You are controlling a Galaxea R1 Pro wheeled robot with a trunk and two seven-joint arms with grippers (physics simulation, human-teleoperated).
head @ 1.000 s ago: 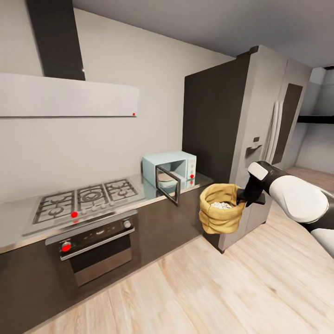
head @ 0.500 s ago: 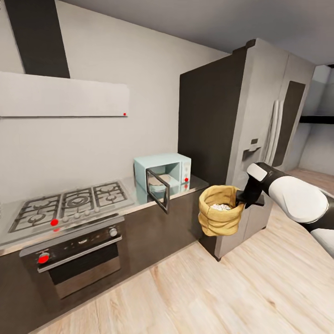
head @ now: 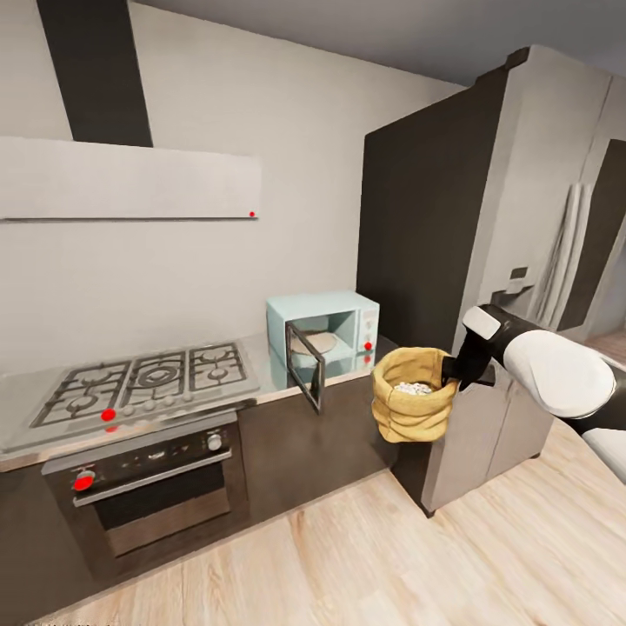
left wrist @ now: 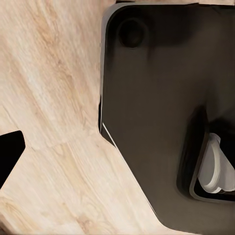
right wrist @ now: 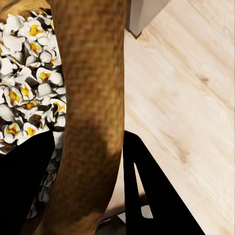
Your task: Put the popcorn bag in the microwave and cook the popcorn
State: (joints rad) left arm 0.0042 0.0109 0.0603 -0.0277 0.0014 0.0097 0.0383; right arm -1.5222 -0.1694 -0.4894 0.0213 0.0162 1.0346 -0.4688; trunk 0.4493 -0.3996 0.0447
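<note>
Steel-edged countertop [head: 269, 396] and open microwave [head: 323, 335] sit larger and nearer than a second ago: the robot closes in.
Its right gripper [head: 454, 372] stays clenched on the popcorn bag [head: 414, 404] rim, popcorn [right wrist: 27, 73] inside, bag held in the air near the countertop's right end; left jaws unreadable.

The right arm [head: 556, 374] reaches in from the right of the head view, white forearm tapering into a dark wrist that points left. Its right gripper [head: 452, 369] is clamped on the rolled rim of the popcorn bag [head: 414, 402], holding it in the air — one dark finger [right wrist: 24, 186] inside the sack, the other [right wrist: 156, 191] outside (the wrist view shows the rim between them). A dark tip of the left gripper [left wrist: 9, 156] pokes into its own wrist view — how its jaws stand cannot be told.
</note>
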